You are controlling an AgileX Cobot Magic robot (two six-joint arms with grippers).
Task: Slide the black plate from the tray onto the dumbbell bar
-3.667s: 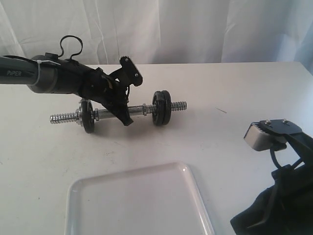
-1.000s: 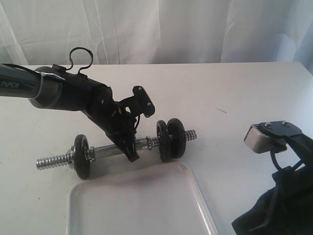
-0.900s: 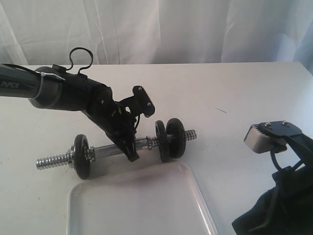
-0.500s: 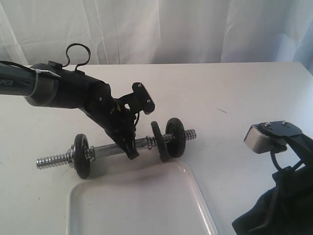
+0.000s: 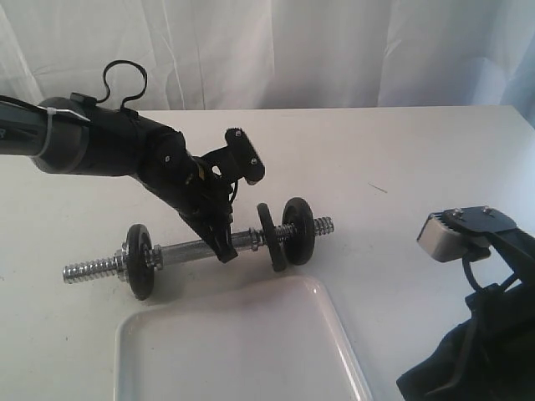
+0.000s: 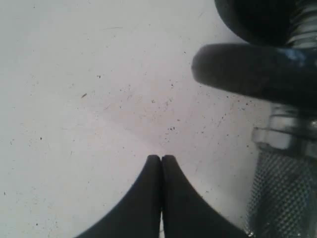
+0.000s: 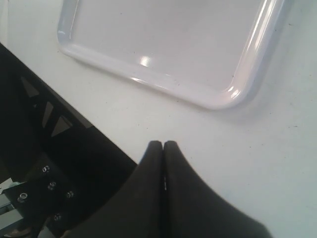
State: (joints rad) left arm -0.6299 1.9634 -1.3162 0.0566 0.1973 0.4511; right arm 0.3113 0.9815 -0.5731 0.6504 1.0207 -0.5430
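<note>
The chrome dumbbell bar [image 5: 196,249] lies on the table just beyond the white tray [image 5: 324,311], which holds nothing. Three black discs ride on the bar: one near the left end [image 5: 139,261] and two near the right end. Of that pair, the inner disc [image 5: 268,237] leans away from the outer one [image 5: 299,231]. I cannot tell which is the task's black plate. My left gripper [image 5: 226,255] is shut and empty, its tip by the bar's middle; in the left wrist view this left gripper [image 6: 161,156] sits beside the knurled bar [image 6: 277,198] and a disc [image 6: 247,69]. My right gripper [image 7: 163,144] is shut over bare table near the tray's rim [image 7: 213,96].
The right arm's wrist camera [image 5: 456,232] and black body [image 5: 476,359] fill the lower right corner. A white curtain [image 5: 292,50] hangs behind the table. The dark drop past the table's edge [image 7: 44,148] shows in the right wrist view.
The left arm dragged the dumbbell from mid-table to the tray's far edge. In the last second the inner right disc tipped away from the outer one, and the arm drew back left slightly.
</note>
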